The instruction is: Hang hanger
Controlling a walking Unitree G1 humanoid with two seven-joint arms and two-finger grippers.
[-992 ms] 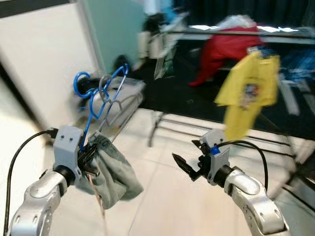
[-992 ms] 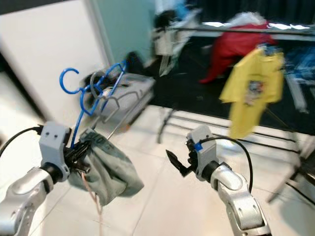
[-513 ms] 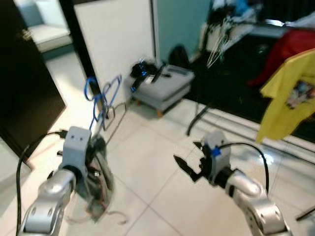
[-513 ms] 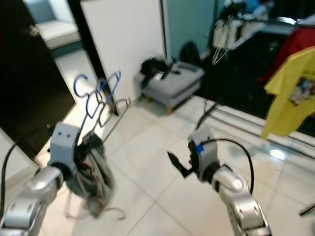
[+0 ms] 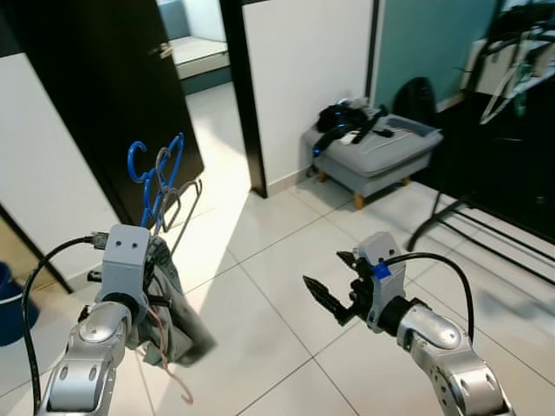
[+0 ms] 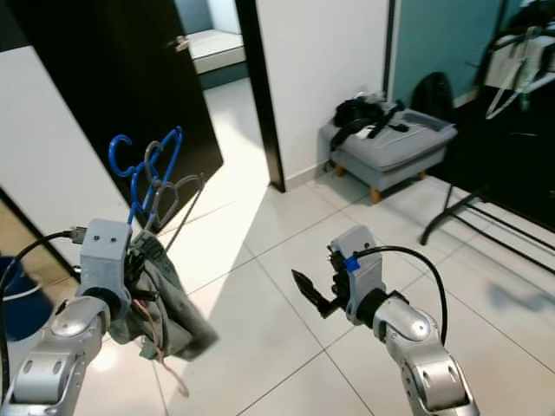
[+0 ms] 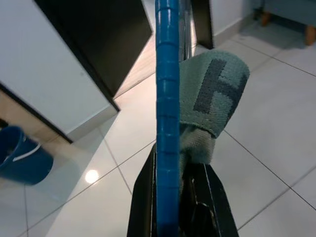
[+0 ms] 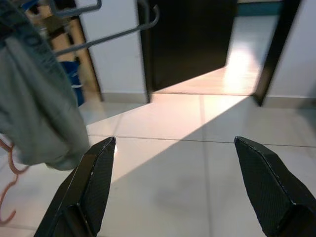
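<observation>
Clamping two hangers (image 5: 156,178) and one garment (image 5: 169,299), left claw (image 5: 143,260); right claw (image 5: 334,299) apart.

Two hangers (image 5: 156,178); one grey garment (image 5: 169,299); one footstool (image 5: 373,156); one blue bucket (image 7: 22,160).

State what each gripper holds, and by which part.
Left gripper: blue plastic hanger with grey-green garment, clamped at its lower end. Right gripper: open, holding nothing.
</observation>
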